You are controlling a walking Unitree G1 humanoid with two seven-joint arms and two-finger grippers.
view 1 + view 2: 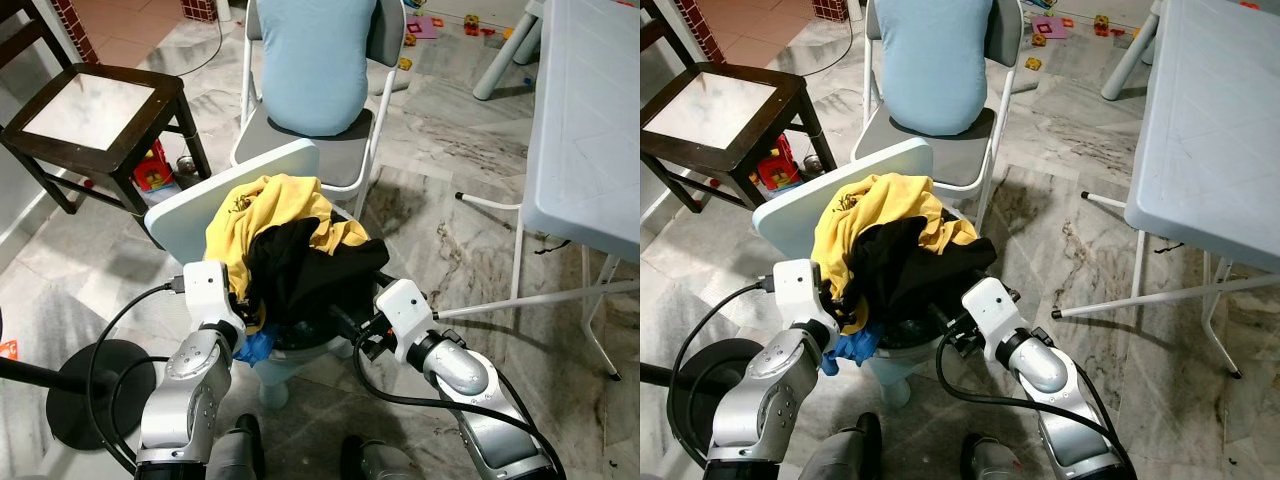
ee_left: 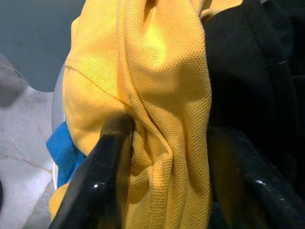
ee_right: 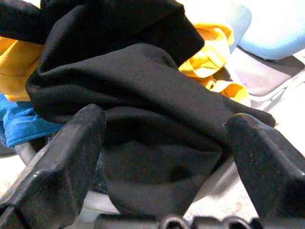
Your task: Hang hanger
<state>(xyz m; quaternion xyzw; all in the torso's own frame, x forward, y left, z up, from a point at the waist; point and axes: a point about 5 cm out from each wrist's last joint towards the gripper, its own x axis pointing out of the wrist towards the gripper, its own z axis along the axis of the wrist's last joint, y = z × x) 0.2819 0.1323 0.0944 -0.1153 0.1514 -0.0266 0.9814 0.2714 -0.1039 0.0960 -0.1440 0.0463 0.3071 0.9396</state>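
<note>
Up close, left gripper (image 2: pixel 167 143) openly straddles yellow garment (image 2: pixel 157 86) (right gripper (image 3: pixel 167 129) gapes).

Yellow shirt (image 1: pixel 262 215) piled with black garment (image 1: pixel 305 270) on pale blue-white chair (image 1: pixel 190 210); blue cloth (image 1: pixel 255 345) peeking under the pile, near left. Far chair (image 1: pixel 300 150): white frame, grey seat, light blue cushion (image 1: pixel 315 60). Far left stool (image 1: pixel 95 115): dark brown frame, white marbled top. Right worktop (image 1: pixel 590 110) light grey-blue, white legs. Floor (image 1: pixel 450 220) grey-beige marble with dark veining. Red toy (image 1: pixel 152 168) under the stool. Arms silver with white wrist blocks, black cables.
</note>
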